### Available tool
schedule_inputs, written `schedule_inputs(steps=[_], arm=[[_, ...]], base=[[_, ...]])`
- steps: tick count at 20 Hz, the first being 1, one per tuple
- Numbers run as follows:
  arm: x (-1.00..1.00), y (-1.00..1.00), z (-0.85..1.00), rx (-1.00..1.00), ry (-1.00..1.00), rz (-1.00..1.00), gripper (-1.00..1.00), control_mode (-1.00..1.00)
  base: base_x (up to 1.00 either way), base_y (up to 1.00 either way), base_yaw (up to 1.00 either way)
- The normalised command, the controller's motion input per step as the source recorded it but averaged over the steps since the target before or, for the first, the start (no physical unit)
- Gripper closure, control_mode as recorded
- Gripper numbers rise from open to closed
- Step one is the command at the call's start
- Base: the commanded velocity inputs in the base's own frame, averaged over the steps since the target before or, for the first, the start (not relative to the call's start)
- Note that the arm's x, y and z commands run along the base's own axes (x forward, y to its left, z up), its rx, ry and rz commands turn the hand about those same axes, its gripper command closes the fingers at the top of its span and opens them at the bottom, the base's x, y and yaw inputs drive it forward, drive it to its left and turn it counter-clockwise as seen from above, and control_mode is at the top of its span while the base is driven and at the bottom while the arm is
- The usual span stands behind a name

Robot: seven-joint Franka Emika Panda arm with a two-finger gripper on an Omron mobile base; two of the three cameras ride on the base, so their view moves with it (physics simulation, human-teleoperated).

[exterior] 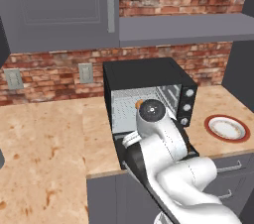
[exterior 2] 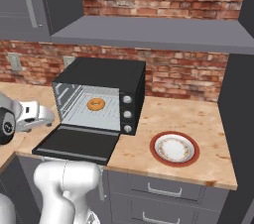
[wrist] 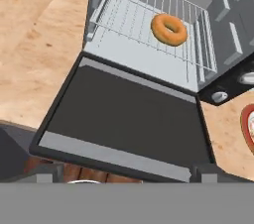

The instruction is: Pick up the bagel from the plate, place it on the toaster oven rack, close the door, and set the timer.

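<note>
Bagel (wrist: 169,29) lies flat on the rack (wrist: 134,15) inside the oven (exterior 2: 106,77), right of centre in the hand view. Door (wrist: 124,121) hangs fully open, flat over the counter edge. 3 knobs (exterior 2: 127,114) run down the right panel. Plate (exterior 2: 174,148) sits bare on the counter (exterior 2: 198,119), right of the oven. Gripper state: can't tell; its fingertips barely show at the hand view's bottom edge, above the door's near edge.

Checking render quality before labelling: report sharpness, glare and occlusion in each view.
Left base view: soft and pixelated, the arm covers most of the toaster oven opening. Right base view: even light, no glare, bagel clear on the rack. Hand view: sharpest, with the open door showing flat matte black.
</note>
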Motion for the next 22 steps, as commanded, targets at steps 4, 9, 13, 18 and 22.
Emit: schedule_inputs(steps=[4,9,13,18,22], arm=[[-0.73,0.23,0.00,-0.18,0.03,0.18,-1.00,-1.00],[-0.18,0.07,-0.18,-0.16,0.06,0.14,-1.00,-1.00],[0.00,0.16,-0.35,-0.14,0.05,0.12,-1.00,-1.00],[-0.05,0.23,-0.43,-0.16,0.04,0.10,-1.00,-1.00],[0.00,0.11,-0.41,-0.15,0.01,0.04,-1.00,-1.00]], base=[[0.00,0.00,0.00],[0.00,0.00,0.00],[0.00,0.00,0.00],[0.00,0.00,0.00],[0.00,0.00,0.00]])
